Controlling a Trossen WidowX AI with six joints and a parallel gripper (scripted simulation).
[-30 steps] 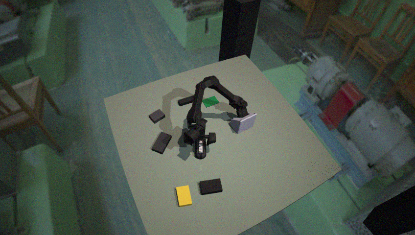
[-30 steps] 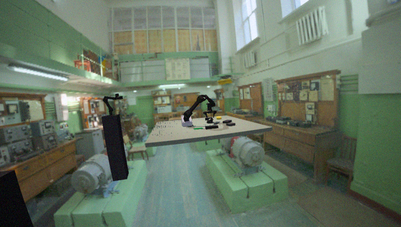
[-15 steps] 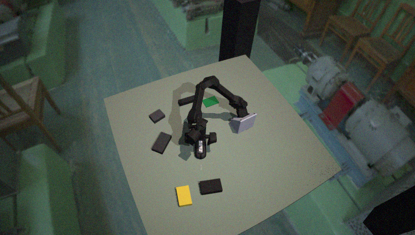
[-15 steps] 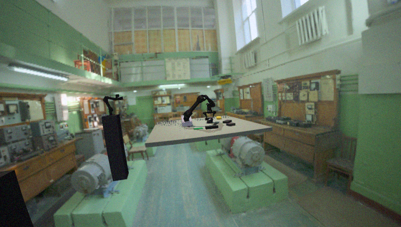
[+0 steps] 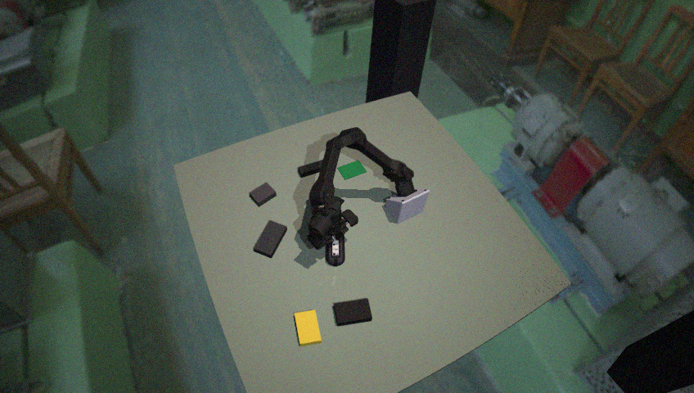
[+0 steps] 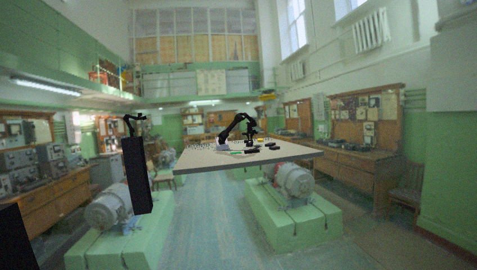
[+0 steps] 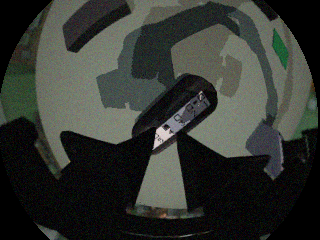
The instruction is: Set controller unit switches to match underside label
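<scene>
The dark grey controller unit (image 5: 335, 262) (image 6: 249, 144) (image 7: 192, 85) lies upside down on the bench, with its pale label (image 5: 335, 248) (image 7: 172, 124) facing up. In the wrist view it runs diagonally; some label squares look filled and some empty, but shadow and the fingers make the full row hard to read. The rocker switches are hidden underneath. My gripper (image 7: 167, 132) is over the unit's near end, its fingers partly open with a narrow gap. Bench and the label's near end show through the gap, and nothing is gripped.
A yellow block (image 5: 308, 327) and a black block (image 5: 352, 312) lie toward the front. Two dark blocks (image 5: 270, 238) (image 5: 263, 193) lie left. A dark bar (image 5: 309, 168) and a green plate (image 5: 351, 169) (image 7: 280, 49) lie behind. The arm's pale base (image 5: 408, 206) stands right.
</scene>
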